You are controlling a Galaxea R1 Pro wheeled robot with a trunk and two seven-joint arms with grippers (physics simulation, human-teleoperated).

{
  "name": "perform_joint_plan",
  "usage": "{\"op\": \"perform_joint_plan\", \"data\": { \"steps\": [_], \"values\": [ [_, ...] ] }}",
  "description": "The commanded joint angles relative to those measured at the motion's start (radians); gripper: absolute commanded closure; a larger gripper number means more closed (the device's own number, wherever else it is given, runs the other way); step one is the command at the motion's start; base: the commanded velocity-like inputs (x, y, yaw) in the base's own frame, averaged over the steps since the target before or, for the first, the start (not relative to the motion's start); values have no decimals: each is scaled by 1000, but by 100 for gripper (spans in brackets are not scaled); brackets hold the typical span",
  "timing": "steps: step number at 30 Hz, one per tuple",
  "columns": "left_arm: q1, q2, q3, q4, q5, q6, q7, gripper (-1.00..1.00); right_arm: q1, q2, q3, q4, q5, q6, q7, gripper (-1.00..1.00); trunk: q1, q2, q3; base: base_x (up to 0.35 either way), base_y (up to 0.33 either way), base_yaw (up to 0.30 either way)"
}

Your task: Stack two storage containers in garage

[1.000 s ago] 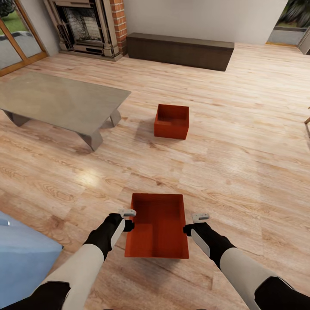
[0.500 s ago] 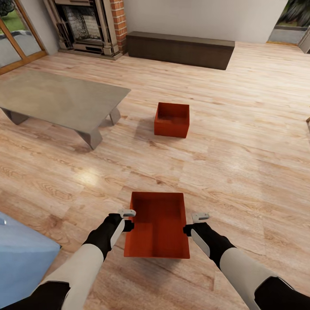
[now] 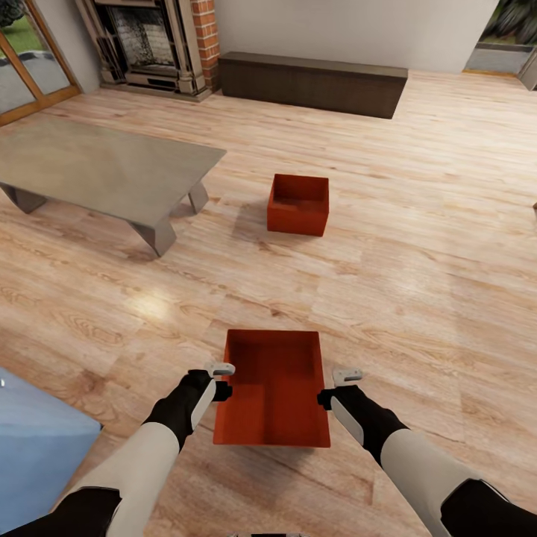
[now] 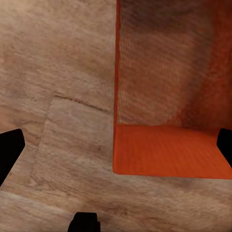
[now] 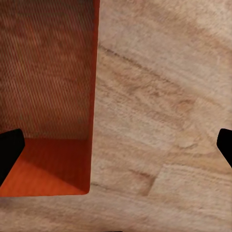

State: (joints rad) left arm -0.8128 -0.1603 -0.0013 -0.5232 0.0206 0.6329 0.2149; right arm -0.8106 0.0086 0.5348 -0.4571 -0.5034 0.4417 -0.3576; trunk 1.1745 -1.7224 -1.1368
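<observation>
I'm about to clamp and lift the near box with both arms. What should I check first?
1. Left gripper straddles the near container's left wall: ok, the wall runs between its fingers.
2. Right gripper straddles the right wall: ok.
3. Grippers shut on the walls: not ok, both are open.
4. Near container empty: ok.
5. Near container resting flat on the wood floor: ok.
6. Second container located: ok, on the floor ahead, right of the grey table.
</observation>
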Motion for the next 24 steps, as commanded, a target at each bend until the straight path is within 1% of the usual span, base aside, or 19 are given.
{"op": "perform_joint_plan", "data": {
  "steps": [1, 7, 17, 24],
  "values": [
    [0, 0, 0, -1, 2, 5, 4, -100, -1, -1, 9, -2, -10, 3, -9, -100, 4, -8, -4, 0, 0, 0],
    [0, -1, 0, -1, 2, 5, 4, -100, -1, -1, 8, -2, -10, 3, -9, -100, 27, -50, -23, 0, 0, 0],
    [0, 0, -1, -1, 1, 5, 4, -100, -29, 2, 8, 0, -12, 5, -4, -100, 65, -120, -54, 0, 0, 0],
    [0, -1, -1, -1, 1, 5, 4, -100, -31, 7, 9, 7, -12, 5, -2, -100, 92, -169, -76, 0, 0, 0]
  ]
}}
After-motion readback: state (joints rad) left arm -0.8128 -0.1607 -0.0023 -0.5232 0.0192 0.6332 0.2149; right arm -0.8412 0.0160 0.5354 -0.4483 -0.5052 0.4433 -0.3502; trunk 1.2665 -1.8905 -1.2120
